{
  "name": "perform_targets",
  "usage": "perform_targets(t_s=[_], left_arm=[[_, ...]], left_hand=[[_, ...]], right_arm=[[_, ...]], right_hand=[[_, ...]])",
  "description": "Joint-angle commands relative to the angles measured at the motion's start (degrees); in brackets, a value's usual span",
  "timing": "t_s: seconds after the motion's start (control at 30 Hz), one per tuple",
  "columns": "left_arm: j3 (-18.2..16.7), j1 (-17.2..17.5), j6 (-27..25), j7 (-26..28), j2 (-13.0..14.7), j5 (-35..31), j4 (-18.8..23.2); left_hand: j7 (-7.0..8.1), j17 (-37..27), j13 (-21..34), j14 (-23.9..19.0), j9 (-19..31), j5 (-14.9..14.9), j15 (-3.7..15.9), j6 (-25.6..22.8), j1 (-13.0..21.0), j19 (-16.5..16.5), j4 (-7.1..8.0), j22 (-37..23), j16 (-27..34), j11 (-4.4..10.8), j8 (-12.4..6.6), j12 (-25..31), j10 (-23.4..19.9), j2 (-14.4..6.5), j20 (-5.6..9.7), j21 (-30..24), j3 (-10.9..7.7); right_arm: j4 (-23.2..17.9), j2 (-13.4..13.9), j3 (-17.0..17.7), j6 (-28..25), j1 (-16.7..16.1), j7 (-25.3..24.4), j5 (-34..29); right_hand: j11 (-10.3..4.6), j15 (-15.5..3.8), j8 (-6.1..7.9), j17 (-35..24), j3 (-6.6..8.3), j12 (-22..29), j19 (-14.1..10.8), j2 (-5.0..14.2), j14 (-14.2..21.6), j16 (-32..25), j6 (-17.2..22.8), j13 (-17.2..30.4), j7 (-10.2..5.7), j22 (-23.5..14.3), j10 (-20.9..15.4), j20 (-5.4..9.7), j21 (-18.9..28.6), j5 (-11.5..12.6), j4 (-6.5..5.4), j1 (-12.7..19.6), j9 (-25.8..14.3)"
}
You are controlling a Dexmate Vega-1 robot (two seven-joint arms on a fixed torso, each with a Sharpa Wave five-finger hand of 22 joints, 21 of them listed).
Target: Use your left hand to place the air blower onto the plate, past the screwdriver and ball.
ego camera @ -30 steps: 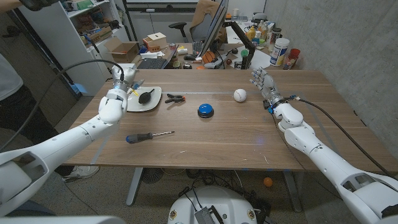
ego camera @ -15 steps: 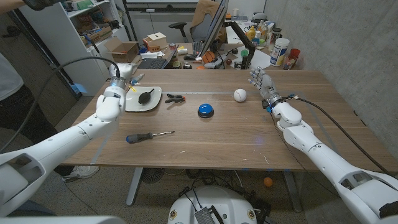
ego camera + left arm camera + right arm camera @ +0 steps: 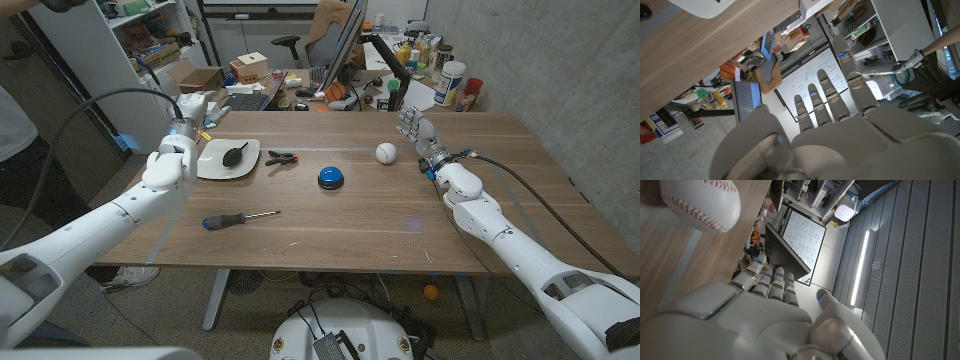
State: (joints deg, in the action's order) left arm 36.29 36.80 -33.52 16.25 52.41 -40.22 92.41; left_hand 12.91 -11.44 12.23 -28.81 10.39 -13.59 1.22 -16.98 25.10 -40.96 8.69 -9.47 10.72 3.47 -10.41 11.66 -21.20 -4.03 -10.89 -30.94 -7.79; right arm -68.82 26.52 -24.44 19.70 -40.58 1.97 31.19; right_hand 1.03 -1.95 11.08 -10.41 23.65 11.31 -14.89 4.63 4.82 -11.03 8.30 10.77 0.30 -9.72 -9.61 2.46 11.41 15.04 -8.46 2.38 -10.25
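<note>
air blower (image 3: 234,154) lies on the plate (image 3: 215,168); left robot hand (image 3: 188,108), open and empty, only needs to retreat.

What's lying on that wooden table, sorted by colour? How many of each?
Black: 2, the air blower on the plate and a clip-like tool beside it
White: 2, the plate and the ball
Blue: 2, the round button and the blue-handled screwdriver
Total: 6 things
</note>
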Motion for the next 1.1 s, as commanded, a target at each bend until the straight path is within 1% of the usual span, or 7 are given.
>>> perform_targets(t_s=[0.03,0.33,0.5,0.63,0.77,0.93,1.1], left_arm=[[-10.30,7.10,5.23,6.90,1.42,10.21,5.42],[-12.79,8.36,8.34,8.38,1.38,15.21,6.89],[-13.91,8.99,9.19,8.72,1.26,17.35,7.96],[-14.54,9.30,9.81,8.63,1.15,18.86,8.71],[-14.82,9.67,10.23,9.11,0.98,19.57,9.43],[-15.50,10.47,11.81,10.11,0.93,20.54,10.08],[-16.46,11.52,12.28,10.60,1.13,21.33,11.33]], left_hand=[[-0.21,0.05,0.19,2.16,0.16,-0.55,-0.94,0.76,-1.09,0.94,0.12,-0.37,-0.35,-0.58,-0.04,-0.07,1.25,-0.44,-0.89,1.24,0.45],[-0.30,0.14,0.17,3.90,0.13,-0.84,-1.33,4.57,-2.86,3.14,0.39,-0.47,0.00,-1.40,0.55,-0.28,3.56,-2.12,-1.26,3.61,0.48],[-1.68,0.22,0.16,4.08,0.15,-0.90,-1.30,5.28,-3.86,4.85,0.55,-0.41,0.15,-2.04,0.32,-0.08,3.75,-2.78,-1.42,5.01,0.57],[-4.53,0.52,-0.05,4.90,0.00,-1.02,-1.74,5.92,-5.83,9.80,0.52,-0.17,0.09,-2.11,0.00,0.20,3.74,-2.91,-1.65,8.79,1.21],[-7.72,0.86,-0.47,5.90,-0.16,-1.39,-1.88,5.29,-8.28,15.68,0.45,-0.12,0.05,-3.51,-0.35,0.35,3.28,-2.62,-1.66,13.66,2.33],[-11.84,0.97,-0.86,4.07,-0.19,-1.98,-1.74,3.99,-11.25,18.15,1.04,-0.24,0.76,-4.15,-0.65,0.74,1.59,-3.30,-1.55,16.55,3.37],[-13.29,0.99,-0.97,4.24,-0.21,-2.29,-2.02,3.21,-12.36,19.00,1.25,-0.28,0.58,-4.52,-0.76,0.82,0.92,-3.86,-1.53,17.51,3.59]], right_arm=[[0.70,-0.39,-0.20,0.47,1.09,0.63,-0.21],[1.58,-0.58,-0.13,1.02,1.51,1.38,0.08],[1.41,-0.35,0.17,1.37,1.11,1.58,0.41],[1.42,-0.21,0.35,1.67,0.88,1.86,0.63],[1.27,-0.06,0.55,1.89,0.46,2.04,0.94],[-0.18,0.62,0.90,1.64,-0.69,1.57,1.11],[-2.72,1.51,1.50,1.44,-2.49,0.58,1.32]], right_hand=[[-0.05,-1.20,-0.08,-0.02,0.20,0.00,-0.13,2.70,0.57,0.12,0.38,0.28,-0.03,-0.20,-0.67,2.42,-0.17,0.38,0.27,0.22,-0.26],[-0.07,-1.24,-0.09,-0.02,0.24,0.03,-0.14,2.70,0.61,0.13,0.38,0.28,-0.02,-0.20,-0.76,2.46,-0.16,0.37,0.28,0.25,-0.26],[0.07,-1.22,-0.09,-0.03,0.26,0.04,-0.13,2.70,0.81,0.06,0.38,0.29,-0.02,-0.21,-0.80,2.42,-0.16,0.37,0.28,0.26,-0.26],[0.02,-1.18,-0.07,-0.03,0.28,0.07,-0.13,2.69,0.94,0.03,0.44,0.29,0.01,-0.21,-0.89,2.50,-0.16,0.36,0.29,0.27,-0.26],[0.10,-1.19,-0.06,-0.04,0.28,0.12,-0.12,2.68,1.05,0.00,0.49,0.30,0.00,-0.21,-1.06,2.53,-0.16,0.36,0.28,0.27,-0.26],[0.12,-1.15,-0.05,-0.05,0.28,0.13,0.04,2.65,1.08,0.01,0.52,0.30,0.03,-0.21,-1.11,2.78,-0.22,0.35,0.27,0.25,-0.26],[0.14,-1.07,-0.05,-0.06,0.27,0.14,0.15,2.62,1.13,0.01,0.53,0.31,0.09,-0.21,-1.16,2.95,-0.25,0.34,0.26,0.23,-0.26]])
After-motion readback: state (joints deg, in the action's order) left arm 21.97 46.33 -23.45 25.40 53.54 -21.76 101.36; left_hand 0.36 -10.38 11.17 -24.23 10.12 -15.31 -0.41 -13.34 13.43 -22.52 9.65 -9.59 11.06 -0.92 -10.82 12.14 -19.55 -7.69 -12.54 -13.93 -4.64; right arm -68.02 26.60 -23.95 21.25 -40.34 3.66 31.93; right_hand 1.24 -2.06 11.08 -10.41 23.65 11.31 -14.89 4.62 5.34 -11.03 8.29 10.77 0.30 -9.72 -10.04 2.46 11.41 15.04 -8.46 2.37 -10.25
